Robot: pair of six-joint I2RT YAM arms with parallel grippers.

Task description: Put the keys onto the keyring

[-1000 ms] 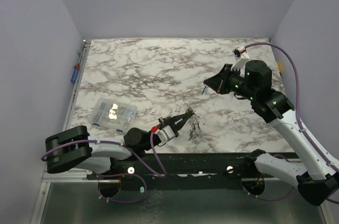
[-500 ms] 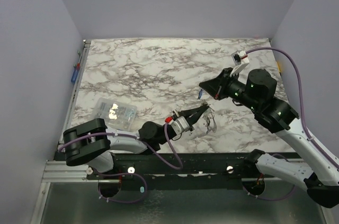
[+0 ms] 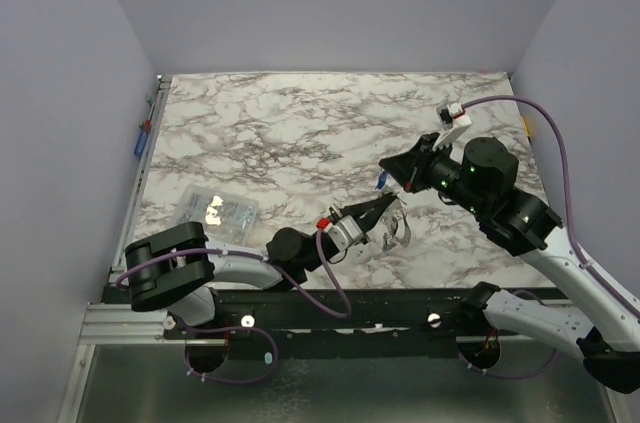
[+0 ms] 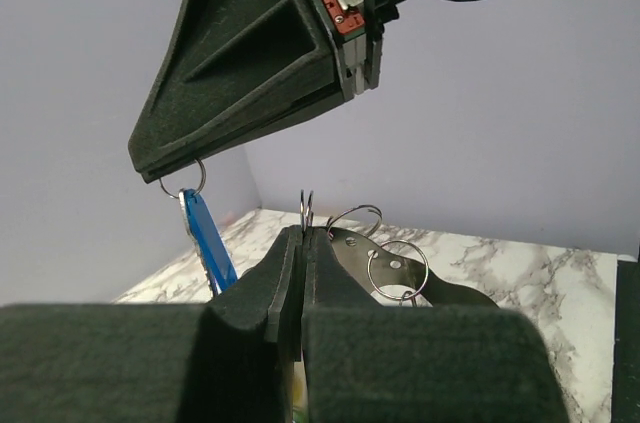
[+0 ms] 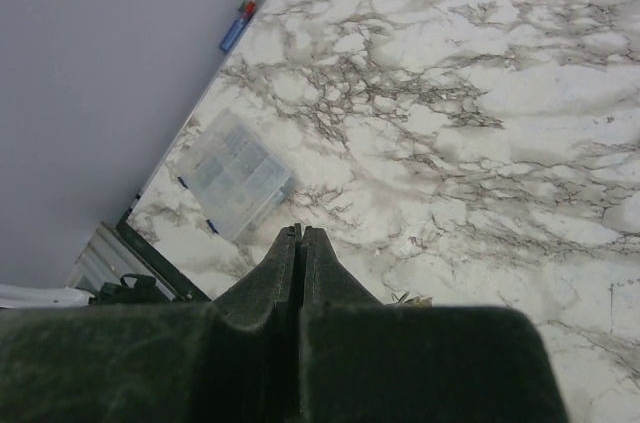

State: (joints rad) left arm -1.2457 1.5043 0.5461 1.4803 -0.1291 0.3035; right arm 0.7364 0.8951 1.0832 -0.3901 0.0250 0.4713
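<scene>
Keyring (image 3: 399, 225) now lifted off the worktop (image 3: 280, 133) in the shut left claw (image 4: 303, 233), brought just beside the right claw (image 4: 162, 165), itself shut on the blue key (image 4: 208, 238); looks ready for threading.

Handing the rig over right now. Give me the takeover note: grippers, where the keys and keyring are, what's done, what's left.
Left gripper: shut on the keyring, held edge-on in the air. A metal tab carrying more wire loops hangs behind it.
Right gripper: shut on the small ring of the blue key, which dangles beside the keyring without touching it.
Done: both parts are gripped, raised and close together.
Left: thread the blue key onto the keyring. No other keys are in view, so I cannot tell whether any are already on.
</scene>
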